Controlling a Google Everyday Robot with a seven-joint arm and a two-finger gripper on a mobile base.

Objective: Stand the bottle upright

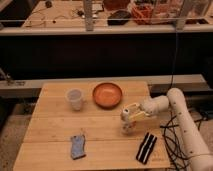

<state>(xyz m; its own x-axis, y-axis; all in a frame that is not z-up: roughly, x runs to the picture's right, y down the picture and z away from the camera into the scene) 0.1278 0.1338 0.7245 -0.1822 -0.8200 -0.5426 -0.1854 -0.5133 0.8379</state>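
My gripper (pixel 128 122) is low over the wooden table (pixel 55 127), right of centre and just in front of the round orange bowl (pixel 107 94). The white arm (pixel 175 107) reaches in from the right. A small pale, orange-tinted shape at the gripper's tip (pixel 127 126) reaches down to the table top and looks roughly upright. It seems to be the bottle, and the gripper covers only its middle, so I can make out its lower part and its top.
A translucent white cup (pixel 75 98) stands left of the bowl. A blue-grey flat thing (pixel 78 146) lies front left and a black striped thing (pixel 146 148) front right. Cables (pixel 172 137) hang off the table's right edge. A dark bench stands behind.
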